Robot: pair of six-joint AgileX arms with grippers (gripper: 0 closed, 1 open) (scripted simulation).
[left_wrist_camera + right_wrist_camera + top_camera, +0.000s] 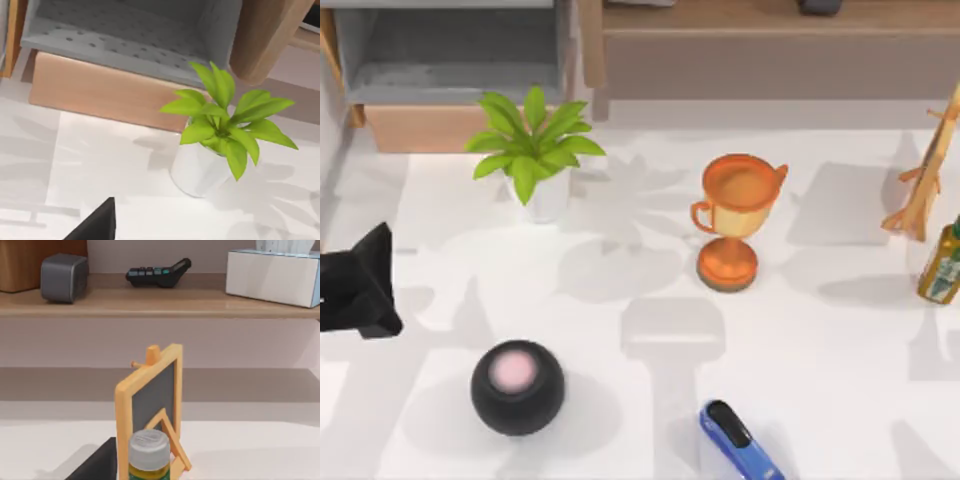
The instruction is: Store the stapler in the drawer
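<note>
The blue stapler with its black top strip lies flat at the table's front edge, right of centre, and nothing touches it. The drawer stands pulled out at the back left, its grey inside bare and its tan front panel facing the table; the left wrist view shows the drawer from close by. My left gripper hovers at the table's left edge, well away from the stapler. A dark part of my right gripper shows in the right wrist view, facing the table's right side.
A potted plant stands just in front of the drawer's right end. An orange trophy cup is mid-table and a black sphere with a pink top is front left. An easel and bottle are at the right edge, with a brown shelf unit behind.
</note>
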